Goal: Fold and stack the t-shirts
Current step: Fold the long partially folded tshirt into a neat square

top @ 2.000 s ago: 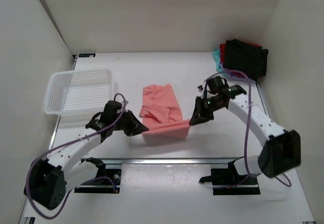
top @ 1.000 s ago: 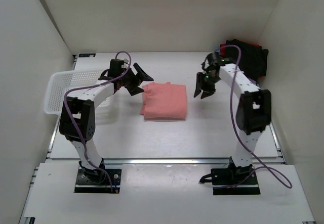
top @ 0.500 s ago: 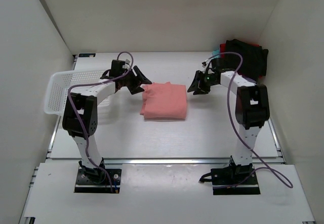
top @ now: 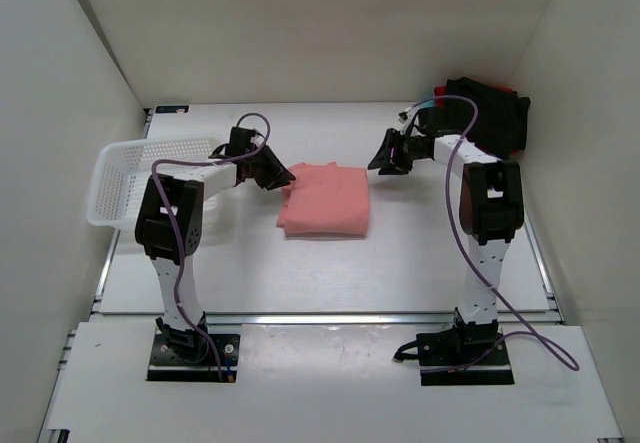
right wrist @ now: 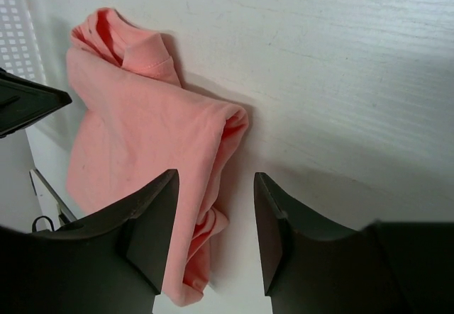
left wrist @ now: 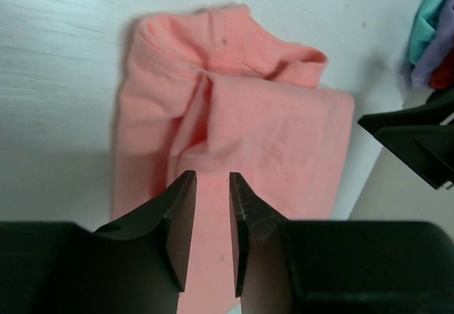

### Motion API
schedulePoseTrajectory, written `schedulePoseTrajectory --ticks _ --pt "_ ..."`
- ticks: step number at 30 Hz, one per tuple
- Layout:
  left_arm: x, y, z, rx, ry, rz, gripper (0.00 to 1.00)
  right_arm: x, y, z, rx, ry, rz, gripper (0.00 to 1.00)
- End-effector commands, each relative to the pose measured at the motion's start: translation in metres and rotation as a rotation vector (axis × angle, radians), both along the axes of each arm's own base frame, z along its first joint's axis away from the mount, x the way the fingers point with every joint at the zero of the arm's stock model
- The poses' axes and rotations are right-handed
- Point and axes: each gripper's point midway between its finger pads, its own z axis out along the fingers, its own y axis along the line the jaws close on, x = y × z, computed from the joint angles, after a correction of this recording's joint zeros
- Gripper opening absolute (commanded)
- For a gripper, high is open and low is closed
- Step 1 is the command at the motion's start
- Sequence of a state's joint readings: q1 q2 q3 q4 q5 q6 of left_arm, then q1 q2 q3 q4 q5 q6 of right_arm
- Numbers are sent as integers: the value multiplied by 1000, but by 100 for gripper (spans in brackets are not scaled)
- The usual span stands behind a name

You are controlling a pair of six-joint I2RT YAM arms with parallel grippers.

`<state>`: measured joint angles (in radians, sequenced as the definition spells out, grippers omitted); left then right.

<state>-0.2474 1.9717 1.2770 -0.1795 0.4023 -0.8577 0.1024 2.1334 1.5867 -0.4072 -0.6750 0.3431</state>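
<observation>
The salmon-pink t-shirt (top: 323, 199) lies folded into a rough rectangle mid-table. It also shows in the left wrist view (left wrist: 241, 122) and the right wrist view (right wrist: 142, 130). My left gripper (top: 283, 175) hovers at its back-left corner, jaws a narrow gap apart with nothing between them (left wrist: 211, 178). My right gripper (top: 378, 160) hovers just off its back-right corner, jaws partly open and empty (right wrist: 215, 179). The folded stack, a black shirt (top: 485, 113) on top with red, teal (left wrist: 428, 16) and purple edges showing, sits at the back right.
The white mesh basket (top: 130, 178) stands at the left, next to the left arm. The walls close in at the back and both sides. The stack lies right behind the right arm's wrist.
The shirt's near half was folded back and let go. Since half a second ago the left gripper has edged right onto the shirt's corner and narrowed; the right has shifted slightly back.
</observation>
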Motion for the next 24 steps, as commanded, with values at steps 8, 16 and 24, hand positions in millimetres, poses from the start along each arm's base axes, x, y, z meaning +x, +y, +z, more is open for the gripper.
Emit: schedulePoseTrajectory --ticks 8,16,24 --pt "47 4 5 78 -56 53 42 21 20 -2 49 -53 41 43" --pt "56 -6 -5 73 -50 23 27 34 45 -4 102 -68 108 4" --pt "62 -1 34 28 -114 21 0 34 41 44 97 -169 153 0"
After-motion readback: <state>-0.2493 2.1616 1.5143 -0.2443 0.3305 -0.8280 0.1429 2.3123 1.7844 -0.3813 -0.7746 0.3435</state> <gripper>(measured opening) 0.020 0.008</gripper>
